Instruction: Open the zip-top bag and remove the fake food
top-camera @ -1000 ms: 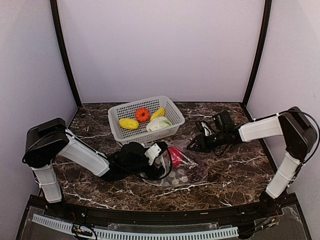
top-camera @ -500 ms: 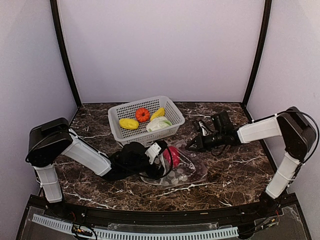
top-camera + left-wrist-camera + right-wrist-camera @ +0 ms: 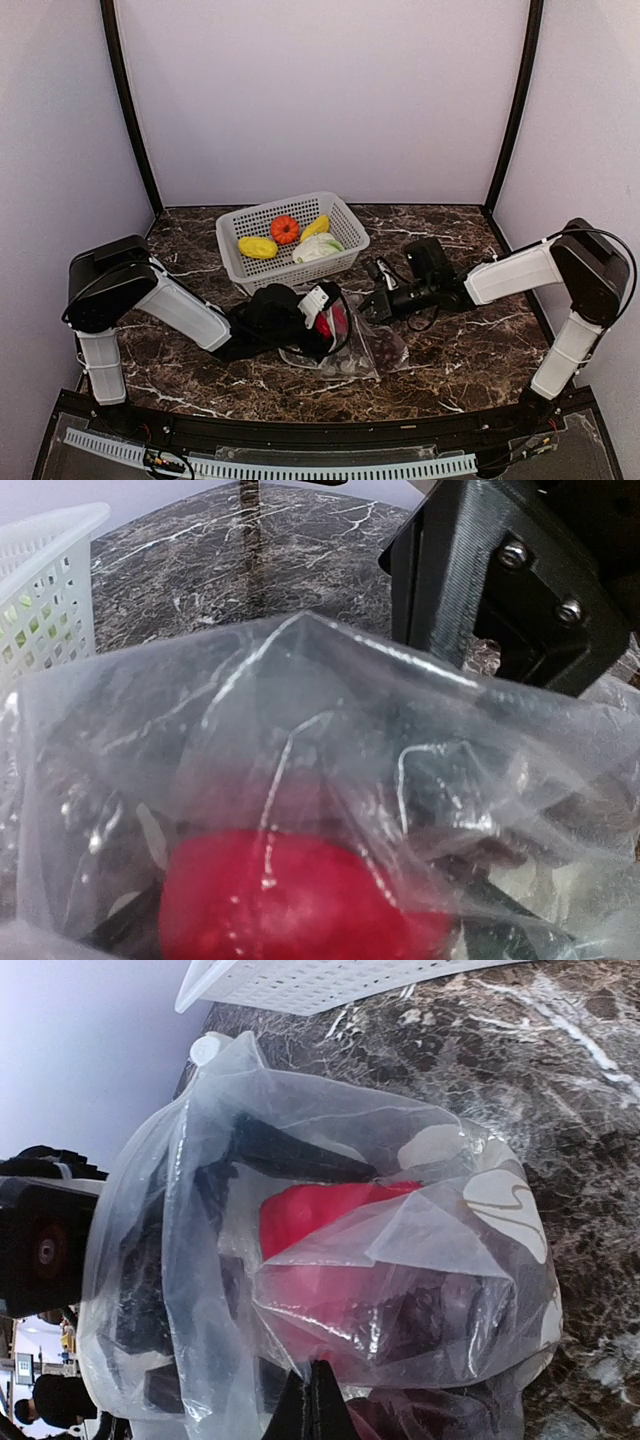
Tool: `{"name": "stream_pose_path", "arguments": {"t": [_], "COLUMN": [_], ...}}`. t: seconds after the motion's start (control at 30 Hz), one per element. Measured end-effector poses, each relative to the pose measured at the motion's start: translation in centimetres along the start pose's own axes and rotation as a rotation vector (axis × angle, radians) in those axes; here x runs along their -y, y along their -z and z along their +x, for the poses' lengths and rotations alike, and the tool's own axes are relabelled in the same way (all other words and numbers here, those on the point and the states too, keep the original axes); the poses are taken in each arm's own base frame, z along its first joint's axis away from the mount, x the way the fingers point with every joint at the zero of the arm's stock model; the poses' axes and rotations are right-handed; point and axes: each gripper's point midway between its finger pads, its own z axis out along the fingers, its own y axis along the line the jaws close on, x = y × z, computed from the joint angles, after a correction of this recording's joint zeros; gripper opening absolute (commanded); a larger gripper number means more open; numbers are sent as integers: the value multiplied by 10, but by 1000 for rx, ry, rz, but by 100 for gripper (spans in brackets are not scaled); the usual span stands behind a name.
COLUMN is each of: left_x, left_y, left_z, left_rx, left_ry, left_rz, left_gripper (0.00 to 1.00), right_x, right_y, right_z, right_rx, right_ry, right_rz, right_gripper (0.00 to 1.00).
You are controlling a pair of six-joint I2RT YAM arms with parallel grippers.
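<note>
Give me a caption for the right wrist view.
Right hand pinches the clear zip-top bag; red fake food shows through the film.

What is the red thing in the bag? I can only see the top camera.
Observer: The red food is a smooth lump; the right wrist camera shows it through the bag.
Operator: Is the right hand holding the bag?
Observer: Yes, the right hand is shut, pinching the plastic.
Operator: Is anything else in there?
Observer: A black finger shows just above the red food.
</note>
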Motion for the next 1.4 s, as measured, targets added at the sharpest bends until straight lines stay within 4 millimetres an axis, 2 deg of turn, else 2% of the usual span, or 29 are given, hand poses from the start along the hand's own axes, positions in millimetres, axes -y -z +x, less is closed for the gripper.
{"name": "stream_pose_path", "arguments": {"t": [0.2,0.43,0.57,0.83,1.1,1.3,1.4], "left_x": [2,5,7,11,19,22,9], "left_y": [-6,0,19,55,94,122,134], "left_z": [9,11,11,-15,-11,-41,-59], "left_rx": [-27,-35,-44,9,-6,78,126], "left_ry": [9,-9,-47,-135,-168,-164,-133], "left_rz": [14,29,43,63,127,170,140], "left_gripper": [97,84,78,69,69,69,71], "right_x": [-11,-3,7,22,36,43,44], "right_y": [-8,0,14,36,50,54,54], "right_z": [7,2,-5,-18,-15,-12,-13], "right_rx": [-23,-4,25,75,94,96,98], "right_ry": [8,-6,-23,-27,-46,-58,-54], "right_rz": [-33,-24,-5,27,56,67,69], "right_gripper": [0,0,0,0,0,0,0]}}
